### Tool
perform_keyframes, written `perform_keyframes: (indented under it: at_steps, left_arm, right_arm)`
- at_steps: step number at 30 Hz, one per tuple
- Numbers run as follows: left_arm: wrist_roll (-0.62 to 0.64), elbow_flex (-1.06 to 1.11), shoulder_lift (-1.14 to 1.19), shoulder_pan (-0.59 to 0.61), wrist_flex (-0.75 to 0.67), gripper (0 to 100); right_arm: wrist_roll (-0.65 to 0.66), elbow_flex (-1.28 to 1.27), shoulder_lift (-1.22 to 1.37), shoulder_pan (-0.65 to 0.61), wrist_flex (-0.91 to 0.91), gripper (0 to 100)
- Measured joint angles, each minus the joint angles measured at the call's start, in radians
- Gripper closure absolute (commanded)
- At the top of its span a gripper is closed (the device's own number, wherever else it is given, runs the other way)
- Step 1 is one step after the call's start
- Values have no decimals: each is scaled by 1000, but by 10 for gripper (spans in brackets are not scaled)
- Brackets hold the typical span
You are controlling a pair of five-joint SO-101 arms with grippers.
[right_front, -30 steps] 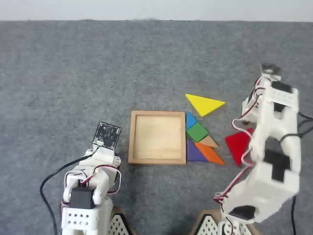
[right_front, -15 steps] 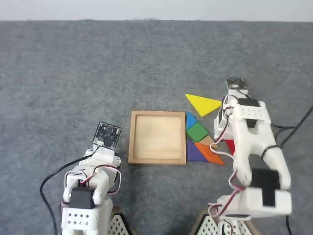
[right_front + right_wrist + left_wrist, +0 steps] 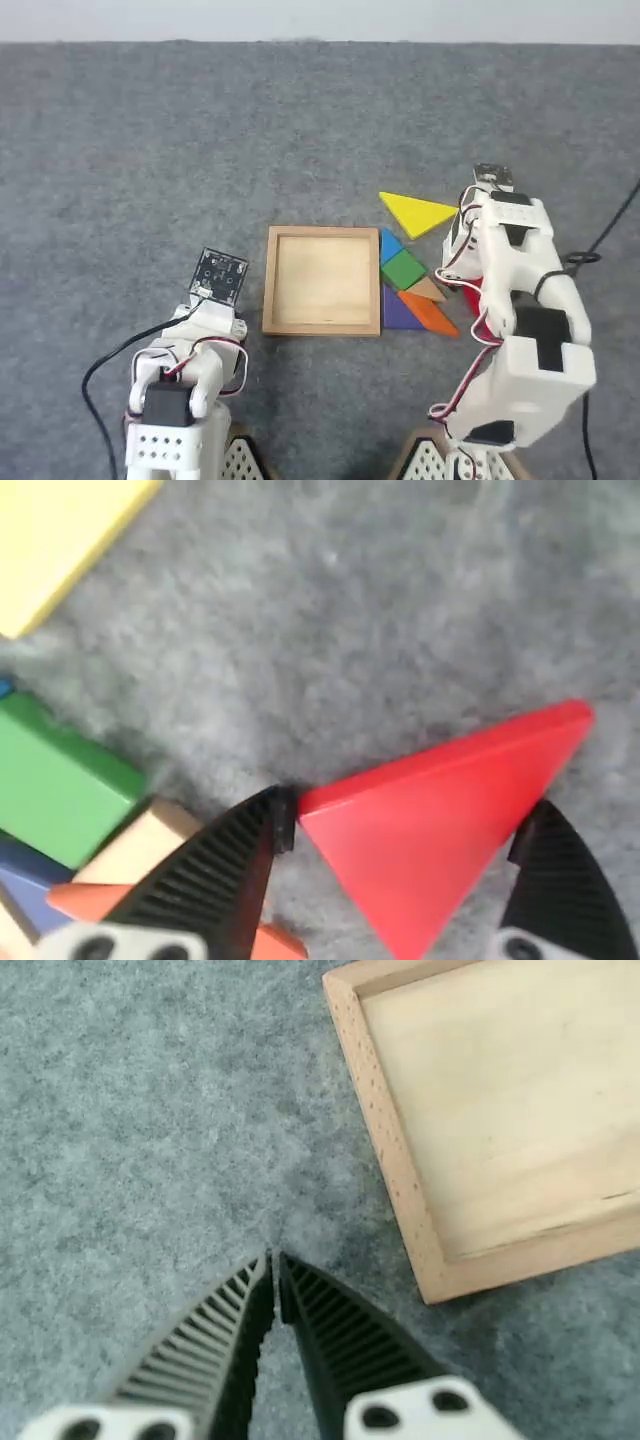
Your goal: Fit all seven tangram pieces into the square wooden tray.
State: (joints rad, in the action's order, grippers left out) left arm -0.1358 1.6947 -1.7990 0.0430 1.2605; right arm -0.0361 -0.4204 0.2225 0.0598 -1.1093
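Observation:
The square wooden tray (image 3: 322, 232) lies with nothing in it. To its right sit the yellow triangle (image 3: 418, 212), blue piece (image 3: 389, 245), green square (image 3: 403, 269), tan triangle (image 3: 427, 289), purple piece (image 3: 397, 310) and orange parallelogram (image 3: 430, 313). The right arm (image 3: 510, 265) covers most of the red triangle (image 3: 470, 298). In the right wrist view my right gripper (image 3: 405, 820) is open and straddles the red triangle (image 3: 460, 790), one fingertip (image 3: 280, 815) at its corner. My left gripper (image 3: 275, 1260) is shut and holds nothing, on the carpet beside the tray's corner (image 3: 385, 1130).
Grey carpet (image 3: 200, 130) covers the whole table. The left arm (image 3: 200, 335) stands at the near left of the tray. The green square (image 3: 55, 780), tan triangle (image 3: 140, 845) and yellow triangle (image 3: 60, 540) lie close beside the right gripper.
The right arm has swung left from the table's right side and now stands over the red triangle. The left arm and all pieces have kept still.

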Motion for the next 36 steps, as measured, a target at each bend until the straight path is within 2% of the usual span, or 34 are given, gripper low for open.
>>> perform_keyframes:
  at_steps: [8,14,21,36]
  left_arm:
    - [0,0,0,0,0,987]
    - [0,0,0,0,0,987]
    - [0,0,0,0,0,987]
    - [0,0,0,0,0,987]
  right_arm:
    - [-3,2,8,2,0,657]
    - [-3,2,8,2,0,748]
    - [-6,9,6,11,0,747]
    - [-6,144,-2,17,-115,747]
